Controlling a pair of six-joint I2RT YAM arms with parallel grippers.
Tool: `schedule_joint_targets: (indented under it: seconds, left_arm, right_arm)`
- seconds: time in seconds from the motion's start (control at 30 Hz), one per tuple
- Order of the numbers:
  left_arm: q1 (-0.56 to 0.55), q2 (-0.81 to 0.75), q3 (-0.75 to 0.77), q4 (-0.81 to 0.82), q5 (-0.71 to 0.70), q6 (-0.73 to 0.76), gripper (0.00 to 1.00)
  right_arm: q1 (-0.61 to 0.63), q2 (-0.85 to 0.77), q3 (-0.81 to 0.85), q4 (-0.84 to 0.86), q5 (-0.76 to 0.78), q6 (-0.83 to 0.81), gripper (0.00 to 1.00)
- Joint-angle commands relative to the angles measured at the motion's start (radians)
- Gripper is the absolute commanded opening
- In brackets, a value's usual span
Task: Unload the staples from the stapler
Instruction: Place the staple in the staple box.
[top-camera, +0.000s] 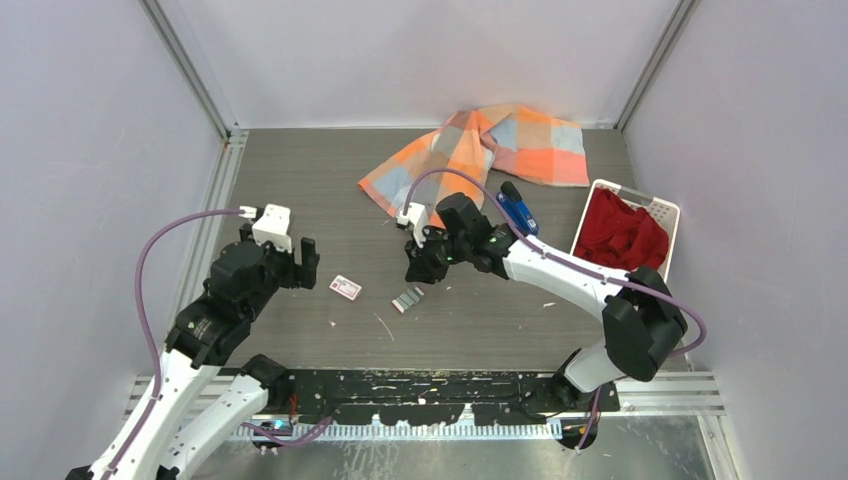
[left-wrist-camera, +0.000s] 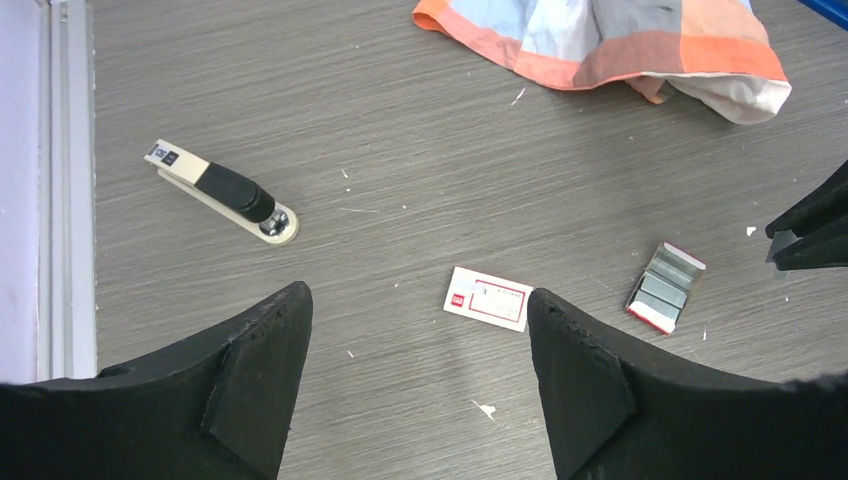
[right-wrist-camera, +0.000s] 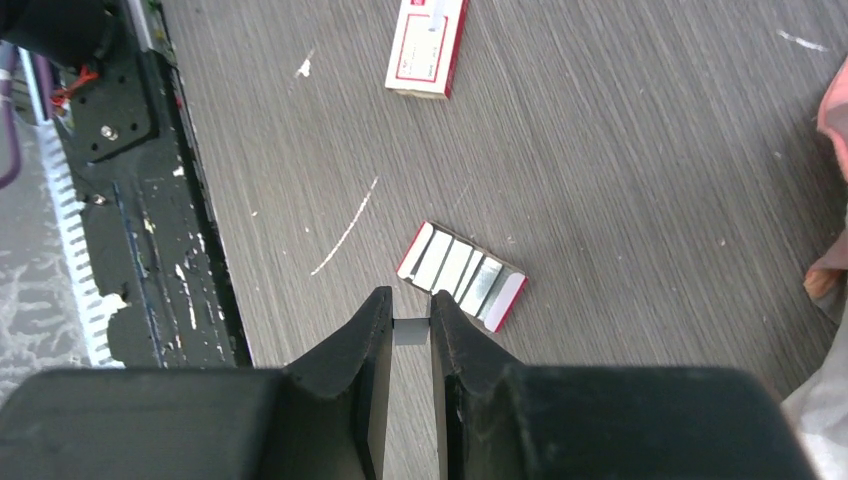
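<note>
Your right fingers (right-wrist-camera: 372, 330) are clamped on a short silver-grey strip of staples (right-wrist-camera: 410, 332), over the grey wood-grain counter (top-camera: 300, 170) near the middle of the top view. Just beside those fingertips lies a small open red-edged tray of silver staple rows (top-camera: 407, 299), and left of it a flat white-and-red packet (top-camera: 346, 288).

The slim blue plastic stapler (top-camera: 517, 212) lies on the counter right of centre, beyond your right arm. It is just beside the lower edge of the orange, grey and blue checked cloth (top-camera: 480, 150).

Your left fingers (left-wrist-camera: 265, 350) stand wide apart with nothing between them, at the left of the top view. In the upper left of the left wrist view lies a cream-and-black stapler (left-wrist-camera: 222, 192).

At the right edge of the top view a white plastic basket (top-camera: 660, 208) holds a red cloth (top-camera: 620, 235).
</note>
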Motion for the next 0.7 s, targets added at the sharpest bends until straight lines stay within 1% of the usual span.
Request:
schedule_joint_targets:
  seconds: [0.0,0.3,0.5,0.67]
  left_arm:
    - [0.026,-0.002,0.014,0.058,0.054,-0.005,0.78]
    - [0.038,0.006,0.01,0.063,0.074,-0.006,0.78]
    - [0.043,0.008,0.01,0.064,0.08,-0.006,0.78]
    - [0.046,0.009,0.009,0.064,0.086,-0.005,0.78]
  right_arm:
    - [0.033,0.02,0.054,-0.018,0.086,-0.033,0.14]
    - [0.087,0.06,0.068,-0.025,0.171,-0.023,0.14]
    - [0.104,0.08,0.063,-0.009,0.178,0.016,0.14]
    - [0.116,0.113,0.073,-0.014,0.214,0.027,0.15]
